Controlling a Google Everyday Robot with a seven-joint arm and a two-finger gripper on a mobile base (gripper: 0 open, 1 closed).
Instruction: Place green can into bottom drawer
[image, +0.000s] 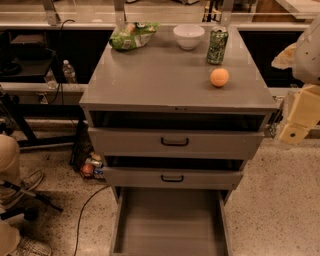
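The green can (217, 45) stands upright on the grey cabinet top (165, 80), at the back right, next to a white bowl. The bottom drawer (170, 225) is pulled far out at the foot of the cabinet, and its flat floor is bare. My gripper (296, 125), a cream-coloured part at the end of the arm, hangs at the right edge of the view. It is beside the cabinet's front right corner, higher than and to the right of the can, and holds nothing that I can see.
On the top also lie a green snack bag (132, 36), a white bowl (189, 36) and an orange (219, 77) just in front of the can. Two upper drawers with black handles (174, 142) stand slightly open. Cables, bottles and a person's legs (10, 170) are at left.
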